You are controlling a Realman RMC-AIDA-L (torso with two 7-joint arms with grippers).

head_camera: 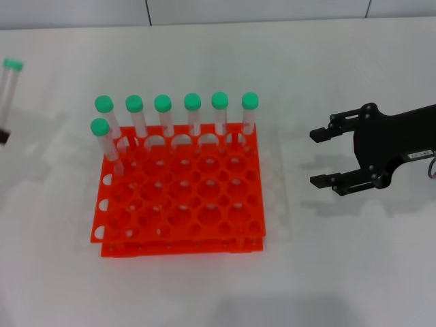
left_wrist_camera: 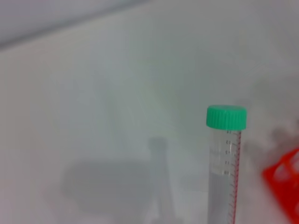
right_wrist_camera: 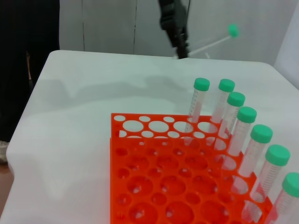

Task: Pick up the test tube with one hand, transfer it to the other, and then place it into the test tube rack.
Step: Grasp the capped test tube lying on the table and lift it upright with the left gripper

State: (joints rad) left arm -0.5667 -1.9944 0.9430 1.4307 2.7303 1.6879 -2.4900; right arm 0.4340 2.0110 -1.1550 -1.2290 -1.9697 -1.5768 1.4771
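Tube (head_camera: pixel 8 85) is off the desk (head_camera: pixel 204 293), held up well to the left of the rack (head_camera: pixel 180 197), green cap (head_camera: pixel 12 65) at the top, body near upright in head view. Left gripper (right_wrist_camera: pixel 175 28) has it: right wrist view shows the black gripper past the rack's far side w/ the tube sticking out sideways from its tip, jaws pinching the tube near its lower end. In head view only a dark bit of that gripper shows at the frame edge, under the tube. Left wrist view: capped tube w/ red scale marks, a corner of the rack just beside it.

Rack sits mid-desk, orange-red, two tiers. Six capped tubes (head_camera: pixel 192 112) stand in its far row; a seventh (head_camera: pixel 103 139) stands one row nearer, at the left end. Other holes open.

Right gripper (head_camera: pixel 325 157) hangs to the right of the rack, apart from it, jaws spread wide, nothing between them, tips pointing toward the rack.
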